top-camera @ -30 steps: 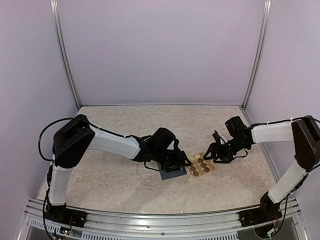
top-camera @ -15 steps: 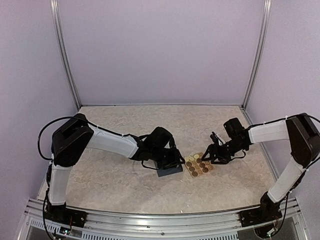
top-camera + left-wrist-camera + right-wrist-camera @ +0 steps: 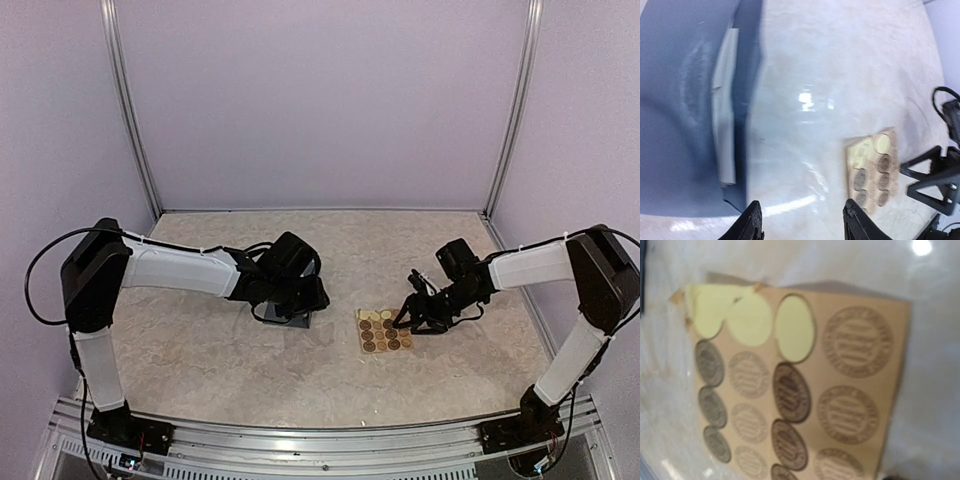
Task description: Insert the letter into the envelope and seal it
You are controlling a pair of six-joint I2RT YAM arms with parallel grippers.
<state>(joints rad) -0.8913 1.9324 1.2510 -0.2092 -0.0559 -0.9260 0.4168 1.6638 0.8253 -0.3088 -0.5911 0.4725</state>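
Two fingers of the left gripper (image 3: 805, 222) stand wide apart, nothing between them, just beside the envelope (image 3: 680, 125) lying flat on the table (image 3: 815, 75), while the right gripper (image 3: 409, 319), at the sticker sheet (image 3: 840, 390), is also open.

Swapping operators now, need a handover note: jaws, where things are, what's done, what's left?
Left gripper: jaws open, empty, beside the envelope.
Right gripper: at the sticker sheet; jaws open.
Done: the white letter seems tucked in the envelope, one edge showing.
To do: no sticker seen on the envelope; pick one and seal.
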